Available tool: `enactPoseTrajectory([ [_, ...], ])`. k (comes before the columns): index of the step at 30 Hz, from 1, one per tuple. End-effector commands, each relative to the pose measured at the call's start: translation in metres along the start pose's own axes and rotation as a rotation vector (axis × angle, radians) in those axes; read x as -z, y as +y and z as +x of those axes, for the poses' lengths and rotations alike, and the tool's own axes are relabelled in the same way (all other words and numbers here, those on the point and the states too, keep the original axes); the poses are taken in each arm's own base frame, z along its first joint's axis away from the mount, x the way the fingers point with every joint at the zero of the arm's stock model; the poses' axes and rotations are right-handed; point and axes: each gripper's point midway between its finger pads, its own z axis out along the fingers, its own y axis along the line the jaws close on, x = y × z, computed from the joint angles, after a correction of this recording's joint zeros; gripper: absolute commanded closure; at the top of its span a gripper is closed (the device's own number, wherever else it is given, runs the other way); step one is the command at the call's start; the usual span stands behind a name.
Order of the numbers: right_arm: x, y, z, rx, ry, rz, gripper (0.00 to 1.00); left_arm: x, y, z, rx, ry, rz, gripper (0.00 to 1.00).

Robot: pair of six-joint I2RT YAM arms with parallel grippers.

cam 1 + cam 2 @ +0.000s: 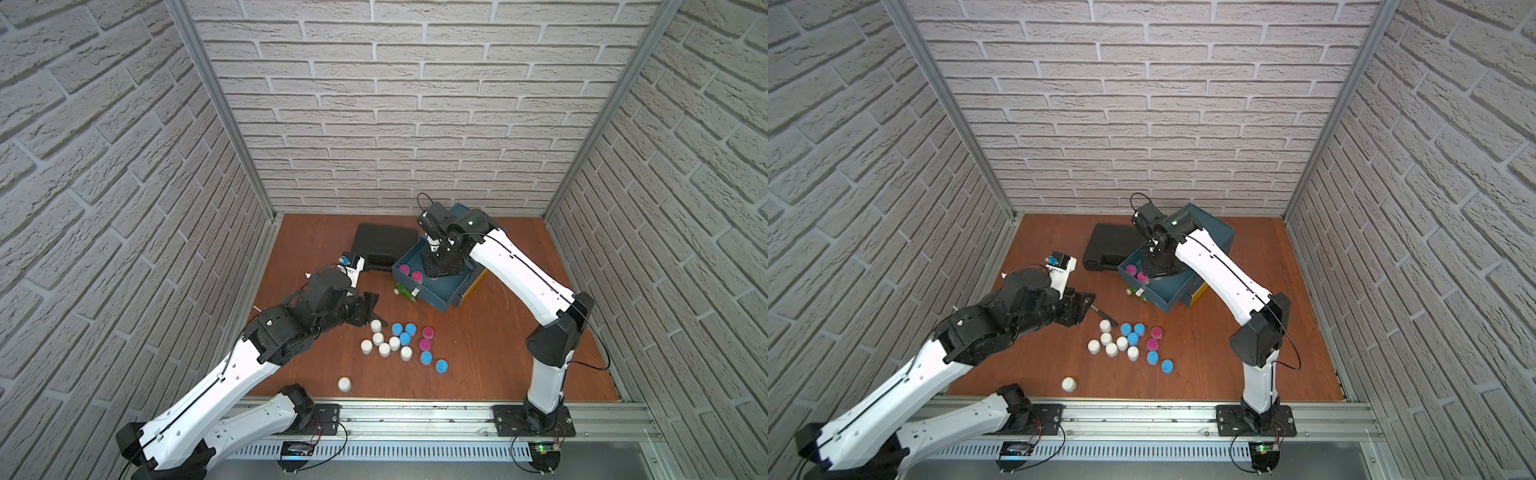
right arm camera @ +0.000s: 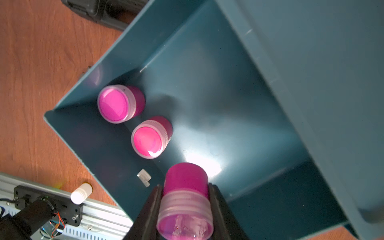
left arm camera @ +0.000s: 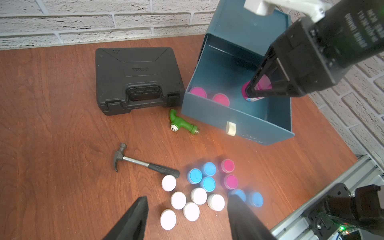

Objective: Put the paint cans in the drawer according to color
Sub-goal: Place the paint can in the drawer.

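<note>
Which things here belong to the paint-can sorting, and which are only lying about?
Part of the job: held magenta can in the right gripper; drawer; two magenta cans inside it; white cans, blue cans and loose magenta cans on the table.
Just lying about: black case; hammer; green toy.

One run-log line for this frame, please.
right gripper: shut on magenta can, inside drawer | left gripper: open, near white cans | drawer: two stored magenta cans
</note>
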Motion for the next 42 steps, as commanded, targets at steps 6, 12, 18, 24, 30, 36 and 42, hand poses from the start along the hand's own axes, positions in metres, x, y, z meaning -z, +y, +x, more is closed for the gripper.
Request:
enactPoseTrajectory([
  [6,-0.017,0.012,0.006,0.051,0.066,-0.049,0.98,0.008,-0.006,-0.02,0.021,-0.075,0.024,0.34],
  [12,-0.026,0.015,0.007,0.047,0.087,-0.066,0.97,0.009,-0.007,-0.018,0.023,-0.069,0.029,0.34],
  [18,-0.032,0.016,0.006,0.031,0.094,-0.087,0.84,0.011,-0.005,-0.017,0.026,-0.07,0.023,0.34],
  [24,-0.035,0.016,0.005,0.022,0.096,-0.099,0.58,0.009,-0.006,-0.017,0.028,-0.07,0.027,0.34],
  [30,-0.032,0.014,0.003,0.012,0.087,-0.107,0.43,0.01,-0.005,-0.017,0.031,-0.073,0.027,0.34],
  [36,-0.009,0.01,-0.007,-0.008,0.011,-0.112,0.46,0.009,-0.006,-0.018,0.03,-0.076,0.027,0.34],
  [42,0.044,-0.005,-0.015,-0.069,-0.158,-0.111,0.51,0.007,-0.007,-0.018,0.027,-0.069,0.027,0.34],
])
